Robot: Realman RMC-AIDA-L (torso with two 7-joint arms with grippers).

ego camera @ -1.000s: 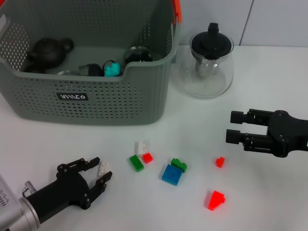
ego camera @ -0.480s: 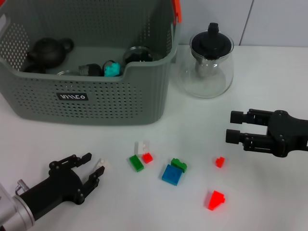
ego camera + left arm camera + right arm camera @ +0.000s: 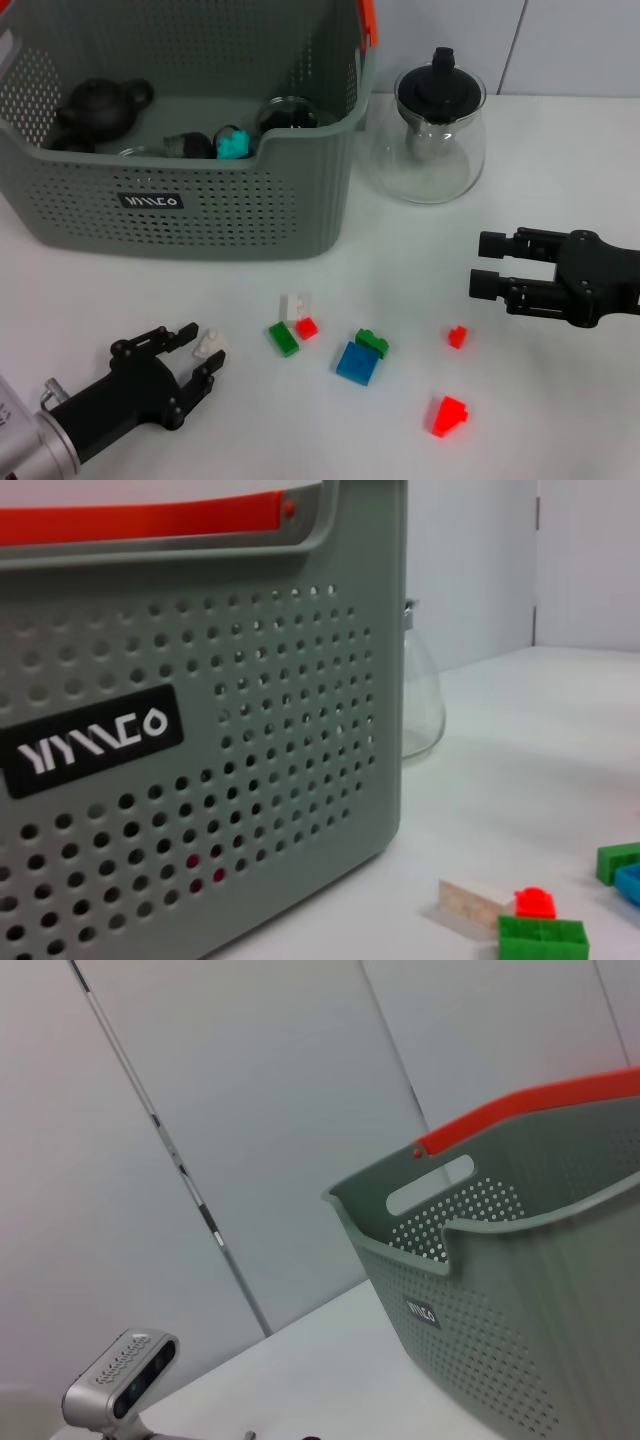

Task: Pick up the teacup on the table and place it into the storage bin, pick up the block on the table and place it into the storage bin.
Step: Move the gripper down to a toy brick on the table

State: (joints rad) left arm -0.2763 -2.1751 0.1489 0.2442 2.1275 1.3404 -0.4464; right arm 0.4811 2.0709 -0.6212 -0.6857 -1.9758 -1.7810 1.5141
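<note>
Storage bin (image 3: 190,215), grey and perforated with an orange-red handle piece (image 3: 367,20), stands at the far left of the worktop (image 3: 560,420). Inside it lie a dark teapot (image 3: 100,108), a turquoise item (image 3: 233,145) and a dark-rimmed cup (image 3: 290,113). Just beside the bin, toward the worktop's far right, stands a glass teapot with a black lid (image 3: 435,130).

Blocks are scattered over the near middle of the worktop. A white block (image 3: 209,344) lies near the front left, between the spread fingers of the left tool (image 3: 192,356), which is low over the surface with its jaws apart; whether they touch the block cannot be told. Farther toward the middle lie another white block (image 3: 293,306), a small red block (image 3: 307,327) touching it, a green block (image 3: 283,338), a blue block (image 3: 356,363) with a green one (image 3: 372,343) at its edge, a small red block (image 3: 457,336) and a larger red block (image 3: 448,416).

The right tool (image 3: 486,262) hovers over the right side of the worktop, jaws apart and holding nothing.
</note>
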